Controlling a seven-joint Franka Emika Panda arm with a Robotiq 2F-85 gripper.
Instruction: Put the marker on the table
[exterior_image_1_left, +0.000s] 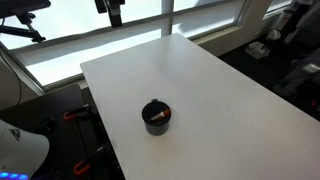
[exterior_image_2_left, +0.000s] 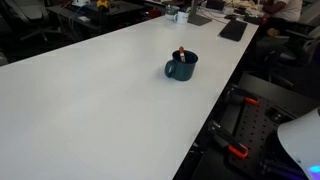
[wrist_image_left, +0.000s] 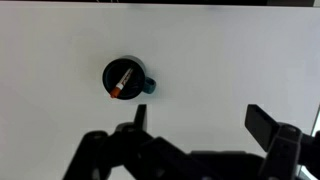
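The reddish-orange marker (wrist_image_left: 122, 83) lies tilted inside a small round dark teal cup (wrist_image_left: 125, 79) on the white table (wrist_image_left: 220, 60). The cup and marker also show in both exterior views: cup (exterior_image_1_left: 156, 116) with marker (exterior_image_1_left: 157, 118), and cup (exterior_image_2_left: 181, 67) with the marker tip (exterior_image_2_left: 181, 54) sticking up from it. My gripper (wrist_image_left: 203, 125) is open and empty, high above the table and off to one side of the cup. In an exterior view it hangs at the top edge (exterior_image_1_left: 112, 10), well away from the cup.
The table (exterior_image_1_left: 200, 90) ends in edges close to the cup's side (exterior_image_2_left: 215, 110). Beyond the edges are black and red equipment (exterior_image_2_left: 245, 125), office chairs, and a keyboard (exterior_image_2_left: 233, 30) at the far end.
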